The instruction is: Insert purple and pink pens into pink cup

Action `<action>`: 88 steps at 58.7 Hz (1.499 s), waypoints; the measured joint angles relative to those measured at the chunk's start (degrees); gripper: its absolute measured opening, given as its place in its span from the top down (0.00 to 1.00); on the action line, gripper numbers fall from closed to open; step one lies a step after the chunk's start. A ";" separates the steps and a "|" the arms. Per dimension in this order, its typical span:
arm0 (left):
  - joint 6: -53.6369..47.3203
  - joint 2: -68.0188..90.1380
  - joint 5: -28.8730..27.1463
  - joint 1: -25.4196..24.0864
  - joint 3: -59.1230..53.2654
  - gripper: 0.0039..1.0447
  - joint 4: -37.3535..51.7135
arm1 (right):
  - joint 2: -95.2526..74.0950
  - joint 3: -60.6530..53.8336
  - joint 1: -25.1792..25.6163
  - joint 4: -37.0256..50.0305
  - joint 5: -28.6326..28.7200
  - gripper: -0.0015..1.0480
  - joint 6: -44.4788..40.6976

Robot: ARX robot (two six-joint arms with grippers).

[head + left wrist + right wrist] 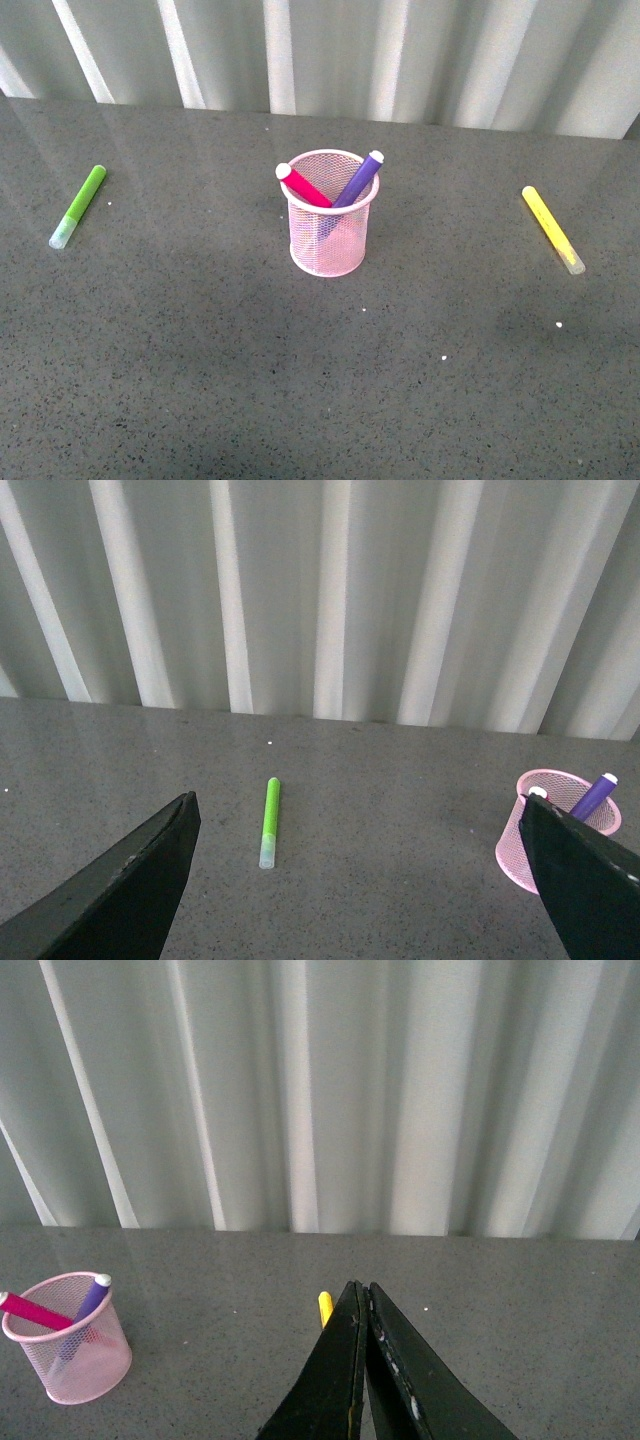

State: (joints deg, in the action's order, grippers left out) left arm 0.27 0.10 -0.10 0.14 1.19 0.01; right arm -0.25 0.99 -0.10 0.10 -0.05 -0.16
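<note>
The pink mesh cup (327, 235) stands upright mid-table. The pink pen (303, 186) and the purple pen (358, 178) both stand inside it, leaning on the rim. The cup also shows in the left wrist view (540, 845), with the purple pen (596, 794) in it, and in the right wrist view (72, 1355), with the pink pen (35, 1311) and the purple pen (88, 1302). My left gripper (360, 870) is open and empty. My right gripper (362, 1292) is shut and empty. Neither arm shows in the front view.
A lime-green marker (78, 206) lies at the left of the grey table; it also shows in the left wrist view (269, 821). A yellow marker (552, 229) lies at the right, its end visible behind my right fingers (324, 1307). A corrugated wall (320, 50) backs the table.
</note>
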 joint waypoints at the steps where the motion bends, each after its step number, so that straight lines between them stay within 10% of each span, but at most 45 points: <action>1: 0.00 -0.02 0.00 0.00 0.00 0.06 0.00 | 0.00 0.00 0.00 0.00 0.00 0.97 0.00; 12: 0.00 -0.02 0.00 0.00 0.00 0.06 0.00 | 0.00 0.00 0.00 0.00 0.00 0.82 0.00; 31: 0.00 -0.02 0.00 0.00 0.00 0.06 0.00 | 0.00 0.00 0.00 0.00 0.00 0.05 0.09; 88: 0.00 -0.02 0.00 0.00 0.00 0.06 0.00 | 0.00 0.00 0.00 0.00 0.00 0.07 0.13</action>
State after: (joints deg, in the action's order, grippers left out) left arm 0.27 0.08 -0.10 0.14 1.19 0.01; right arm -0.25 0.99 -0.10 0.10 -0.05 -0.03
